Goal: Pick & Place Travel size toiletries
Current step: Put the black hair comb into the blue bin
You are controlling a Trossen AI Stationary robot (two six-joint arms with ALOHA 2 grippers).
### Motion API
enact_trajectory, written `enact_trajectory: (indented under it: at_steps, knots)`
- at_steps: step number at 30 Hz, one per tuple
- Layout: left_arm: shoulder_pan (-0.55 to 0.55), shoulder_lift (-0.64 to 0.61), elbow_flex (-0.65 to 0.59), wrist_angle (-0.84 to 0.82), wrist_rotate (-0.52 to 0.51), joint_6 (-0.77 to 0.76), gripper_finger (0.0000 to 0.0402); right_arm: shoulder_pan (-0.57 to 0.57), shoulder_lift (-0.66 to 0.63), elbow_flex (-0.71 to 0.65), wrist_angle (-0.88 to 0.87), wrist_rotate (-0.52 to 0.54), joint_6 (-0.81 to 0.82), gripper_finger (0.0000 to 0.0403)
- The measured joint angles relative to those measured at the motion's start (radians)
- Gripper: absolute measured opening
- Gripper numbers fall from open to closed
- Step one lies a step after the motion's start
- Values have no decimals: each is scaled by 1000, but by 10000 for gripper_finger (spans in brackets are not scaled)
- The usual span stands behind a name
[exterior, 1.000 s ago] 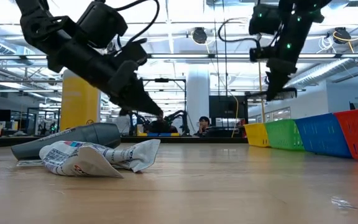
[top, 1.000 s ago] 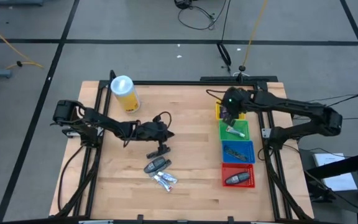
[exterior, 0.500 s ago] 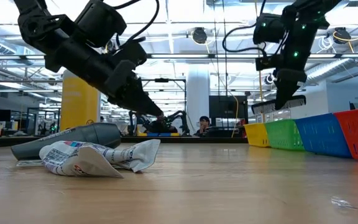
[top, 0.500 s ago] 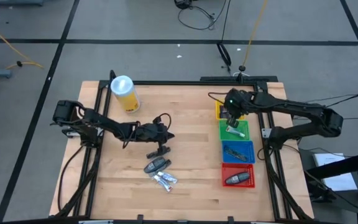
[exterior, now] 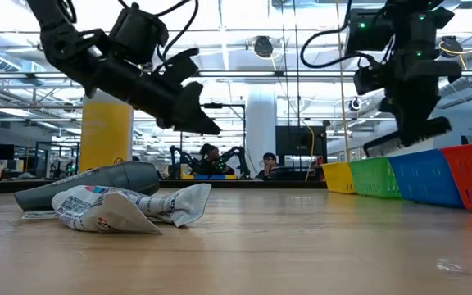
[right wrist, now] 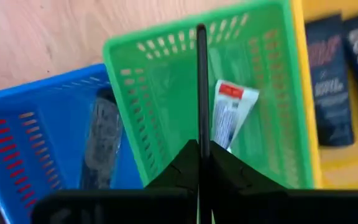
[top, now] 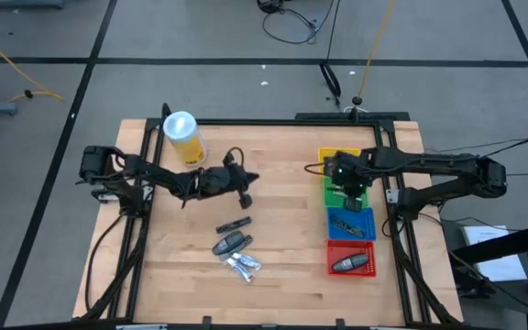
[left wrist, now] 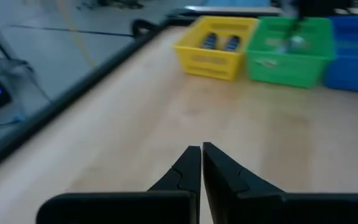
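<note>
Two dark robot arms work over a pale wooden desk (top: 282, 229) framed by black rails, standing on a grey floor crossed by dark lines and loose cables. Beyond the desk, the low view shows a bright open workshop with ceiling lights and a seated person far off.

At the back left stands a tall yellow canister (top: 184, 137) with a white lid. The left gripper (top: 243, 196) hovers above the middle of the desk, its jaws closed and holding nothing; in the left wrist view they meet tip to tip over bare wood.

Near the front centre lie loose toiletries: a slim dark tube (top: 234, 224), a dark grey pack (top: 230, 244) and a crumpled silvery sachet (top: 245, 266) with printing, close together.

Along the right side runs a row of four trays. The yellow tray (right wrist: 328, 149) holds two dark flat packs (right wrist: 328, 81). The green tray (right wrist: 166, 106) holds a white-green tube (right wrist: 229, 115) with a red end. The blue tray (top: 350, 224) holds a dark item, the red tray (top: 350, 258) another. The right gripper (top: 354, 198) hangs over the green tray, jaws closed on a thin dark item.
</note>
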Motion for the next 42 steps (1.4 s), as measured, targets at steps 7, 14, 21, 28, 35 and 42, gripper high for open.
enact_trajectory:
  at_steps: [7, 14, 21, 28, 35, 42]
  knots:
    - [113, 0, 0, 32, -1, -17, 19, 84, 0, 0, -51, -205, 157, 8]
    - [137, 0, 0, 31, 1, -9, 19, 267, -13, 0, -50, -262, 450, 7]
    - [122, 0, 0, 12, 10, 23, 19, 446, -66, 0, -44, -148, 666, 7]
    - [75, 0, 0, -79, 69, -7, 19, 555, -89, -58, 28, -157, 787, 7]
    - [18, 0, 0, -81, 179, 2, 19, 563, -88, -230, 236, -155, 755, 8]
    - [-7, 0, 0, -63, 181, 31, 19, 563, -89, -307, 303, -156, 727, 8]
